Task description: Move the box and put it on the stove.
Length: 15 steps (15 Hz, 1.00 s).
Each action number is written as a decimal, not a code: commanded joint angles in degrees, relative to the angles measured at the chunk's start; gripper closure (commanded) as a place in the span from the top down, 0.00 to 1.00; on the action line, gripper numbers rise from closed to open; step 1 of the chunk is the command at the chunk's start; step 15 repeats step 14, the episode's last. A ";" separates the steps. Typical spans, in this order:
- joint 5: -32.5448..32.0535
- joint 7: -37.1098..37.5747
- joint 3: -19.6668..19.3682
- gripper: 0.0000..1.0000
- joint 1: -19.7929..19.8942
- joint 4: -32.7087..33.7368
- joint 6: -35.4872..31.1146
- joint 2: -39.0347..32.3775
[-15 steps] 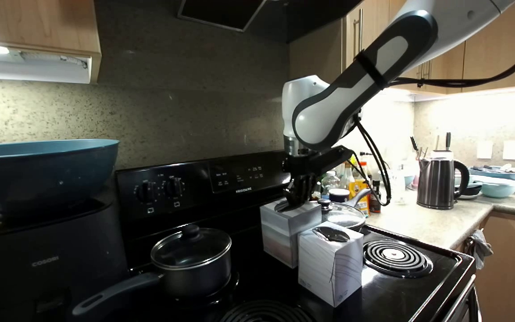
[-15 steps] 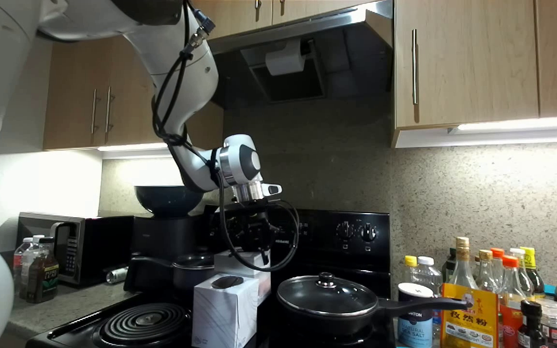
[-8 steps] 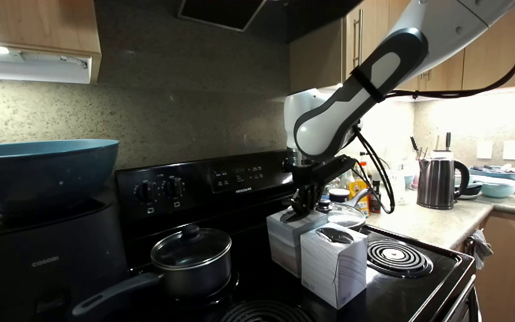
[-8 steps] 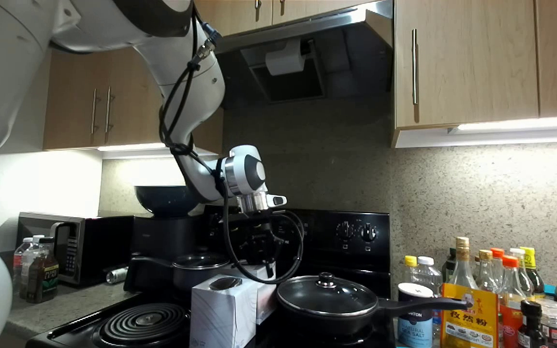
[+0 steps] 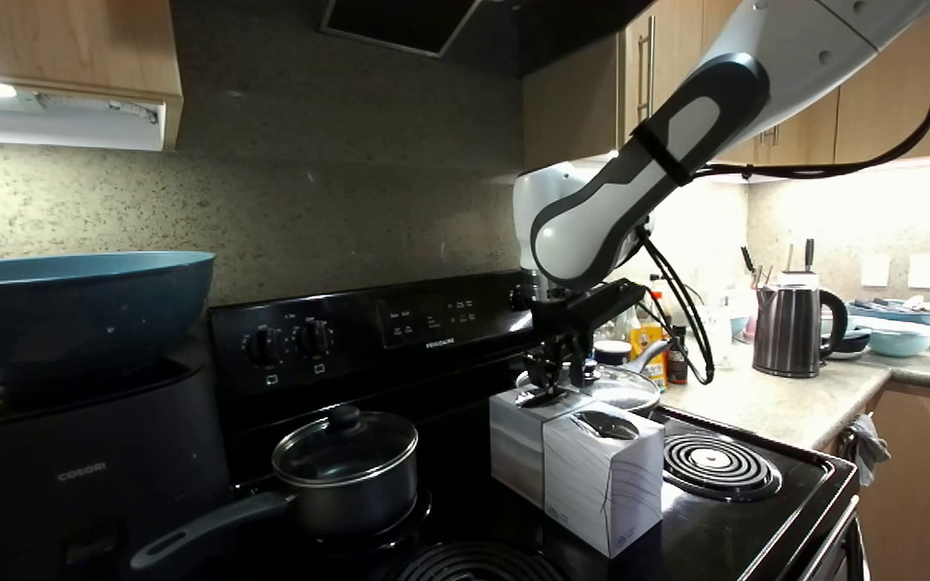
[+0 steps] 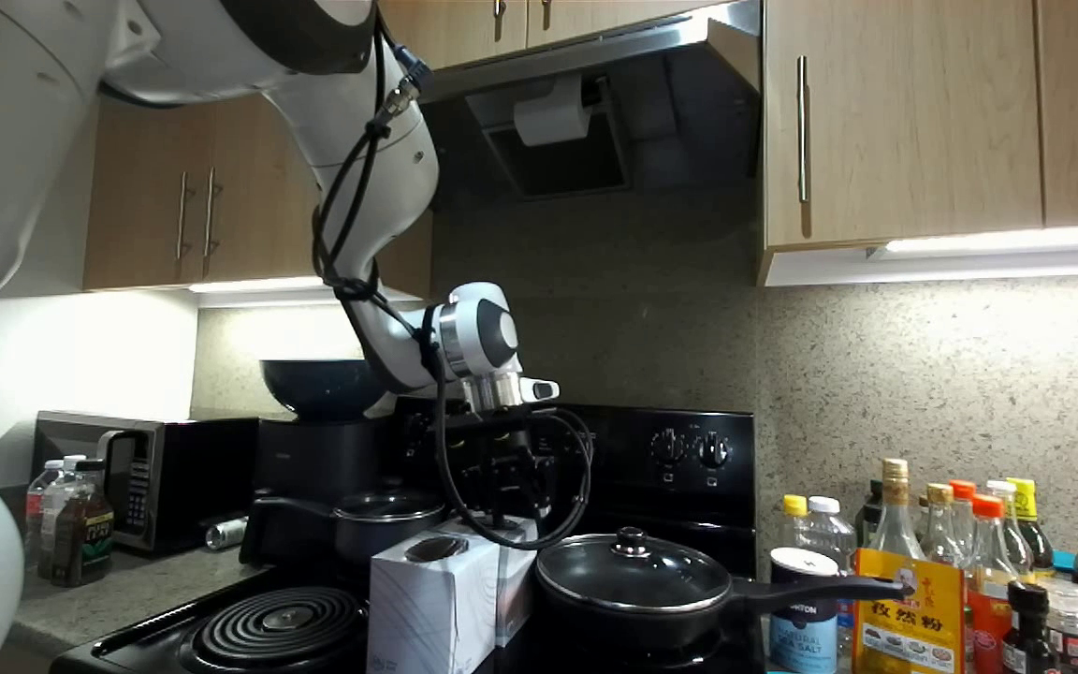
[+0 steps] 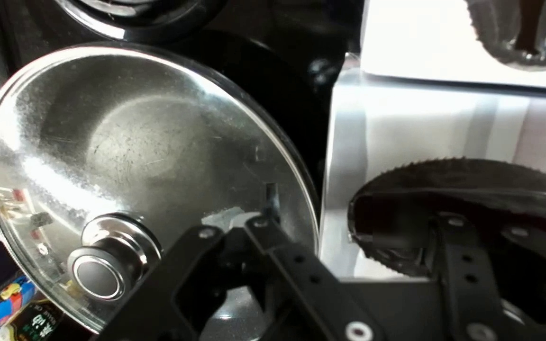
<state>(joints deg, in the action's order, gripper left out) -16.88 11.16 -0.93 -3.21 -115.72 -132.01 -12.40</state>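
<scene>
In an exterior view the box [image 5: 517,444] seems to stand upright on the stove [image 5: 707,528], just beside the carton [image 5: 602,484] and touching it or nearly so, with the gripper [image 5: 560,381] right above. As it looks already placed, the danger likely lies in the retreat: a lift that is not straight could hook the box and tip it, or shove the carton too. The gripper's black lower end merges with the dark top, but the box can be seen to sit flat. In an exterior view the carton hides much of the box, and the cable [image 6: 520,547] loops low across what shows, near the pan [image 6: 628,627]; on a sideways swing it might snag the lid [image 6: 633,578]. In the wrist view the fingers [image 7: 467,270] are spread well apart, clamped on nothing: one comes across the box's slot [image 7: 462,175], the other across the lid. Drawing them together too soon could tear the slot's edge, and a low shift could knock the lid. Their tips are hard to make out, so contact cannot be judged, and the right edge cuts off the box.
</scene>
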 commanded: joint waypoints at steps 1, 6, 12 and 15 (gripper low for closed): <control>1.23 -1.08 0.07 0.95 0.11 0.42 1.67 1.41; 0.36 -0.32 0.80 1.00 -0.60 -0.77 1.60 8.53; 0.07 -0.09 2.36 1.00 -0.23 1.08 2.72 12.50; 0.09 -0.08 2.72 1.00 -0.18 0.53 3.40 14.29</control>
